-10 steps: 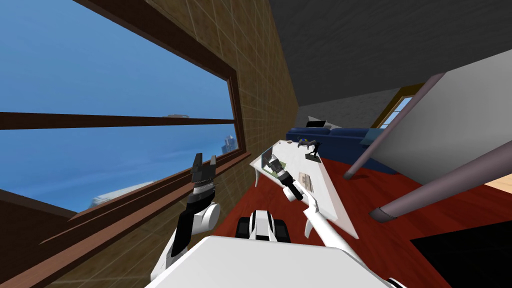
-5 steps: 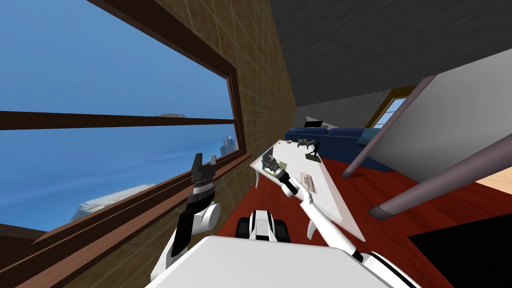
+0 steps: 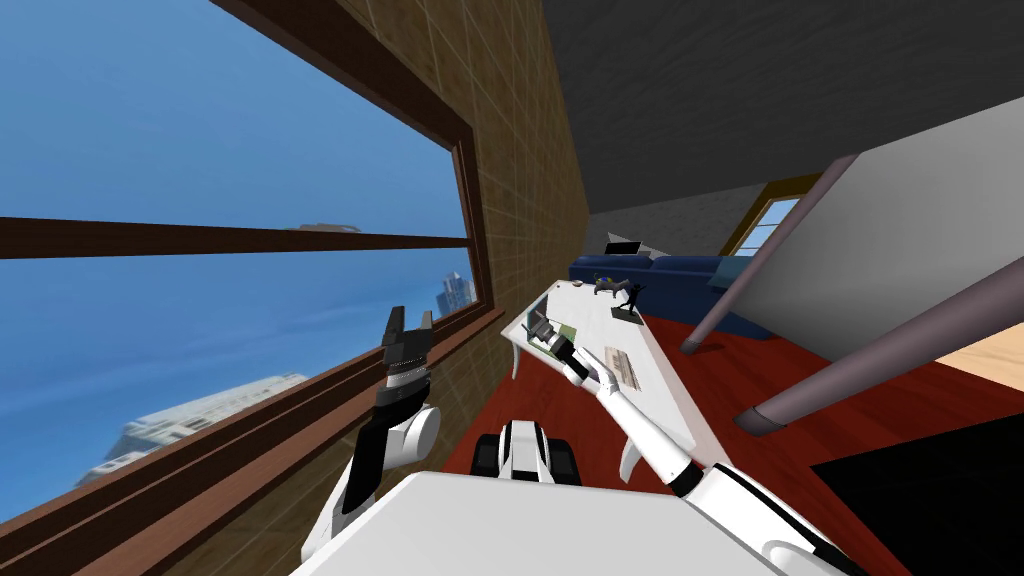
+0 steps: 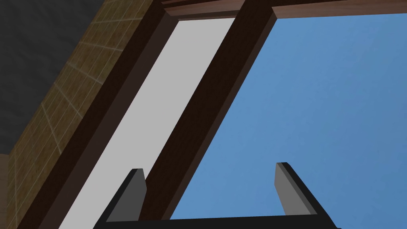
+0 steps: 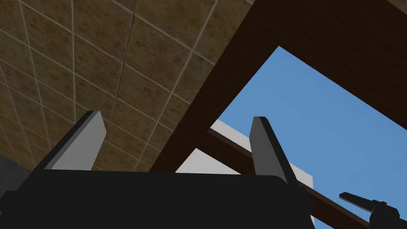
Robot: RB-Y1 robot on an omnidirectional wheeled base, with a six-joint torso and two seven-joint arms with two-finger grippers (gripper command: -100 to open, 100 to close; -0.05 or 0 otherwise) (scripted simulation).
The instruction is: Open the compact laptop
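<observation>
Right hand [image 3: 538, 325] reaches out at the end of its long white arm over the white table [image 3: 655, 385], right at the compact laptop [image 3: 564, 333]. In the head view the laptop is a small, flat thing with a greenish-grey face. It lies on the table near the corner closest to the brown tiled wall [image 3: 520, 200]. The hand covers part of it, and I cannot tell how its lid stands or whether the fingers touch it.

In the right wrist view the two grey fingers are spread wide with nothing between them. They point toward the tiled wall and the dark window frame [image 5: 318, 39].

Left hand [image 3: 411, 317] is raised beside the window, well apart from the table. Its fingers are likewise spread and hold nothing.

Farther along the table lie a flat tan-and-grey slab [image 3: 620, 366], a small dark figurine [image 3: 630, 298] and a little grey object [image 3: 604, 287]. A blue sofa [image 3: 690, 275] stands beyond the table's far end.
</observation>
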